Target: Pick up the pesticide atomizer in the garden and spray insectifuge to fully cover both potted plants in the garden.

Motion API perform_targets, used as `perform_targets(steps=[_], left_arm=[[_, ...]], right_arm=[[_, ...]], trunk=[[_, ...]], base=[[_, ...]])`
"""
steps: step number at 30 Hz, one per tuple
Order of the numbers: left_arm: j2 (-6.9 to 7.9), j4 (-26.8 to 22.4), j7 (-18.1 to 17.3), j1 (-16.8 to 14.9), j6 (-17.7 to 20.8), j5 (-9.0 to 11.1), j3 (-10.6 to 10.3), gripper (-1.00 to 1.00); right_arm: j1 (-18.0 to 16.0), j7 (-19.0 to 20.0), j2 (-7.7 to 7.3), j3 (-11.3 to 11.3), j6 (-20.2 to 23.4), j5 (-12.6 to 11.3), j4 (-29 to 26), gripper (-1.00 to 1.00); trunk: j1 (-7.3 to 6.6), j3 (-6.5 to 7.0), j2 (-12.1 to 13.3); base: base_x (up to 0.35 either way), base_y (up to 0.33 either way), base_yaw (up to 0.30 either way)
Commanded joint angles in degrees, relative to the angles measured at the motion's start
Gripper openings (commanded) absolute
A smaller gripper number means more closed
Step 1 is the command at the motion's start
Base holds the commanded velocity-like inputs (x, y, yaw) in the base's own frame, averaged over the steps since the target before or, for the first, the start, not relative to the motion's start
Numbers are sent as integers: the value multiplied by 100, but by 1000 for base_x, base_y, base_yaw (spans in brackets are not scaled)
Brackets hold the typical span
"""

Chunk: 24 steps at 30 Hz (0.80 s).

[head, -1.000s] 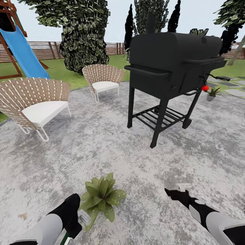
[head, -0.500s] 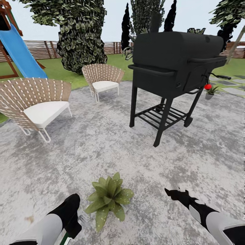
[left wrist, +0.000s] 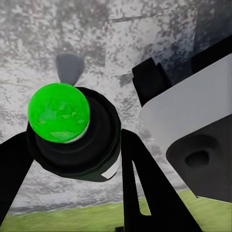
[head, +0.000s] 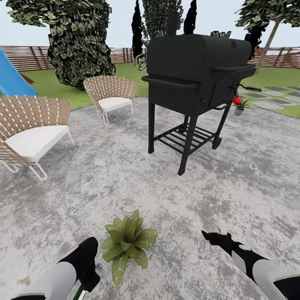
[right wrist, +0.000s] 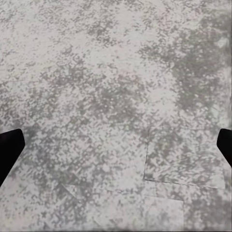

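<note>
A potted plant (head: 127, 241), a low rosette of pointed green leaves dotted with pale specks, sits on the grey patio just ahead of me, its pot hidden under the leaves. My left gripper (head: 93, 271) is close beside it, shut on the pesticide atomizer (left wrist: 72, 140). In the left wrist view the dark bottle sits between the black fingers (left wrist: 140, 188), with a bright green dot on its spray head. The second potted plant (head: 241, 105) stands far off past the grill at the patio's edge. My right gripper (head: 216, 235) hangs open over bare paving (right wrist: 116, 121).
A tall black barbecue grill (head: 196, 75) stands mid-patio ahead. Two wicker chairs with white cushions (head: 31, 133) (head: 110, 98) stand to the left. Lawn, trees, a blue slide (head: 12, 81) and a brown slatted fence (head: 25, 58) ring the patio.
The whole head view has swung to the right, so the grill, chairs and slide sit further left in the picture. Both arms keep the same pose.
</note>
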Motion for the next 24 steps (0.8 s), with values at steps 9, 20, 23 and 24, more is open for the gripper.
perform_targets(steps=[9,20,23,24], left_arm=[[14,-42,-55,0,16,-61,31,-100],[25,-34,-47,0,24,-61,31,-100],[25,-34,-47,0,22,-61,31,-100],[25,-34,-47,0,21,-61,31,-100]], right_arm=[[-4,26,-1,45,-16,-61,8,100],[-5,26,-1,45,-16,-61,8,100],[-6,26,-1,45,-16,-61,8,100],[-5,26,-1,45,-16,-61,8,100]], trunk=[[-1,-28,-2],[-1,-28,-2],[-1,-28,-2],[-1,-28,-2]], base=[[0,0,-171],[0,265,-212],[0,310,-261],[0,310,-262]])
